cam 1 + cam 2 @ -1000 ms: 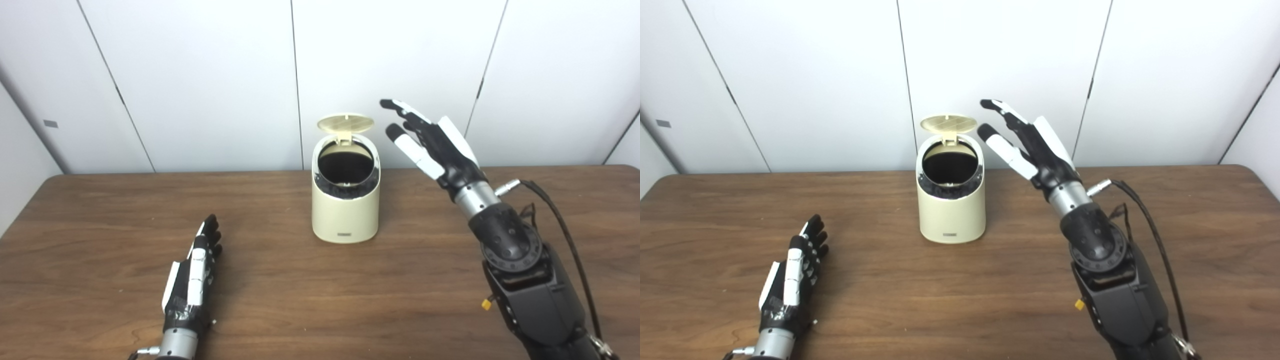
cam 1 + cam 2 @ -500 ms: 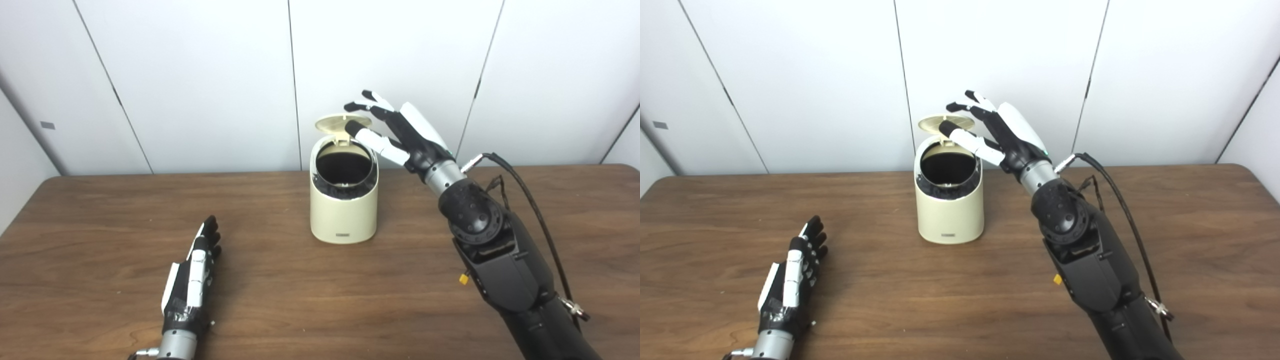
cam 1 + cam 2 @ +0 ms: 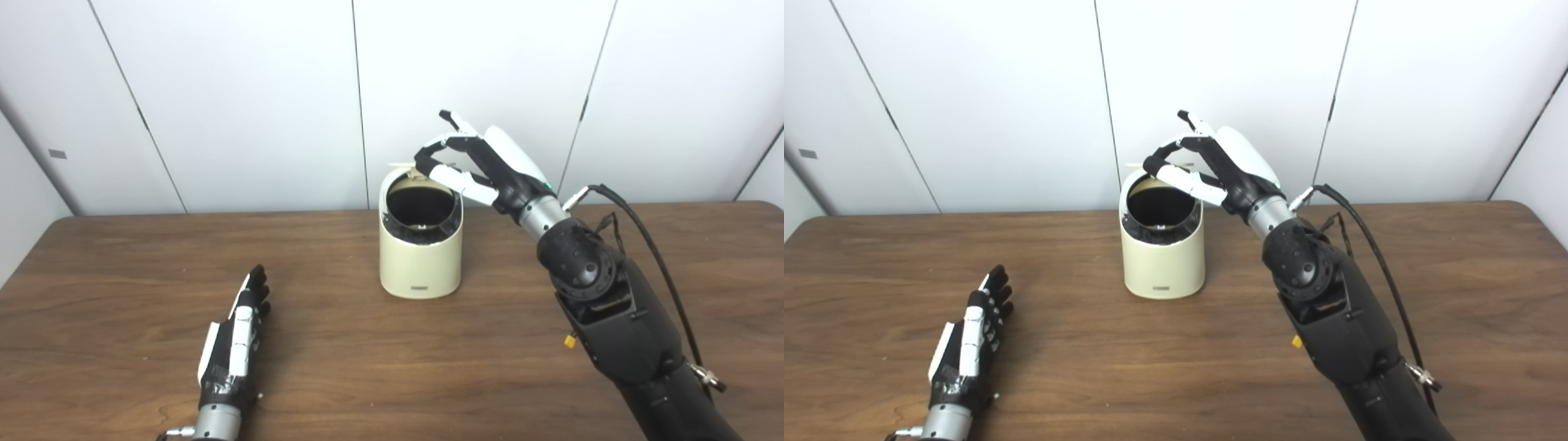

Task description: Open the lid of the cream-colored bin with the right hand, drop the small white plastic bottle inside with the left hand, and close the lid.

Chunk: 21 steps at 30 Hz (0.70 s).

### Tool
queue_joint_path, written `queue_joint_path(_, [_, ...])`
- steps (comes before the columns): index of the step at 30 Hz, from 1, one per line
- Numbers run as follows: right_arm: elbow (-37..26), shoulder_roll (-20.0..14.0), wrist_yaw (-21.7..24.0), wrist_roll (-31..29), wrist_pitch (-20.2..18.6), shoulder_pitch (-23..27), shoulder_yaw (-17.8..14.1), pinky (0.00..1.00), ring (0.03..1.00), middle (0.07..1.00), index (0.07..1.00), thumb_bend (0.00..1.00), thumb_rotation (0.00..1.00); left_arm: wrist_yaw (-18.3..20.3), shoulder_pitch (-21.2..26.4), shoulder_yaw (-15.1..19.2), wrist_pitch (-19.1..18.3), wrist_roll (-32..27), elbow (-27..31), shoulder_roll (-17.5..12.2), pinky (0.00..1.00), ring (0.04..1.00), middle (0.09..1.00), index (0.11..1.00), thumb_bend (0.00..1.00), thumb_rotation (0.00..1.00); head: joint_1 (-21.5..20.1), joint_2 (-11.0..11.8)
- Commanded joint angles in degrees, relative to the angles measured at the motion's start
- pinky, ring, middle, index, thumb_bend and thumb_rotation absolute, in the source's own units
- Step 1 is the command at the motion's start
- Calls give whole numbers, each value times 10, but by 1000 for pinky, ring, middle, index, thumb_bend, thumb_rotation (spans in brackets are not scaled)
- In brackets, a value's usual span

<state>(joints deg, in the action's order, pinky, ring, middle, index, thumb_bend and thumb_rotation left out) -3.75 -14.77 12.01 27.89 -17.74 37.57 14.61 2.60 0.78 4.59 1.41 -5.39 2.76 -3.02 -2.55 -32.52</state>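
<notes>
The cream-colored bin (image 3: 419, 260) stands on the table's middle, its dark mouth showing. Its lid (image 3: 398, 164) is hinged at the back and tilted partway down, seen nearly edge-on. My right hand (image 3: 484, 162) is at the bin's back rim, its fingers curled over the lid's top and its thumb against the underside, pinching the lid. My left hand (image 3: 236, 343) is held on edge just above the table at the front left, fingers straight and holding nothing. No small white bottle shows in either view.
The brown wooden table (image 3: 122, 275) runs the full width of the view. White wall panels stand close behind the bin. A black cable (image 3: 643, 233) loops off my right forearm above the table's right side.
My right hand moved left to the raised lid, closed its fingers around it, and tipped the lid down from upright. The left hand has not moved.
</notes>
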Motion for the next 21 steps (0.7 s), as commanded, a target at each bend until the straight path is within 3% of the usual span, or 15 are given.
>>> queue_joint_path(1, [-23,-9,1,1,16,14,-7,1000,1000,1000,625,654,1000,0,-12,-9,7,2,-17,7,1000,1000,1000,1000,619,1000,-1,-1])
queue_joint_path(21, [-74,-24,32,16,12,-39,-10,1000,1000,998,619,591,1000,-3,-8,-8,-1,4,-10,10,1000,1000,1000,1000,619,1000,3,-22])
